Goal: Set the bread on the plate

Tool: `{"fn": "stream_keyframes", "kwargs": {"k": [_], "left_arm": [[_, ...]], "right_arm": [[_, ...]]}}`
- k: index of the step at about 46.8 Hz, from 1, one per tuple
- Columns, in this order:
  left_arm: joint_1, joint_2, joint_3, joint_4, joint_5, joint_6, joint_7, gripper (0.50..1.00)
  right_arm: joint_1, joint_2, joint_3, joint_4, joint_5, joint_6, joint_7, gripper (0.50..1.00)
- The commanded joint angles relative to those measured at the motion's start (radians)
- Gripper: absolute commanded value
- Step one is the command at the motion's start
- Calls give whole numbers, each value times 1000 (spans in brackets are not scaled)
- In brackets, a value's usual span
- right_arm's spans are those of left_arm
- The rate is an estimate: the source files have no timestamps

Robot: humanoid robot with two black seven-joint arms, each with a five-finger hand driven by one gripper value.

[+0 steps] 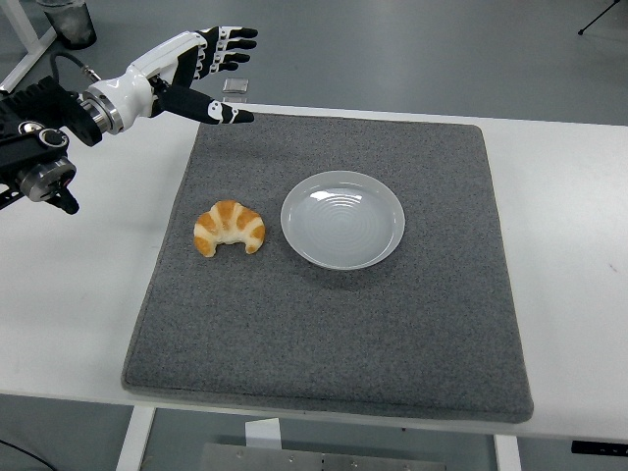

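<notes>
A golden croissant (229, 228) lies on the grey mat (334, 324), just left of an empty white plate (342, 219). My left hand (218, 71) is open, fingers spread, in the air over the mat's far left corner, well behind and above the croissant. It holds nothing. The right arm is out of view.
The mat covers most of the white table (564, 226). A small pale grey object (235, 86) lies at the table's far edge, behind the left hand. A dark bin (67, 22) stands on the floor at the top left.
</notes>
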Motion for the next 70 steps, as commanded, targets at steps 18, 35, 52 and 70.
{"fn": "stream_keyframes", "kwargs": {"k": [18,35,52,70], "left_arm": [[-187,28,378,-98,29,64,-1,981],[-155,31,431,-153,165,199,-11,977],[-75,53,427,-207,202,247,-23,975],[-37,34,413,-139,219,282,-43,977]], "right_arm": [[1,0,0,0,0,0,0,952],[1,0,0,0,0,0,0,952],[1,0,0,1,0,0,0,952],[1,0,0,0,0,0,0,952]]}}
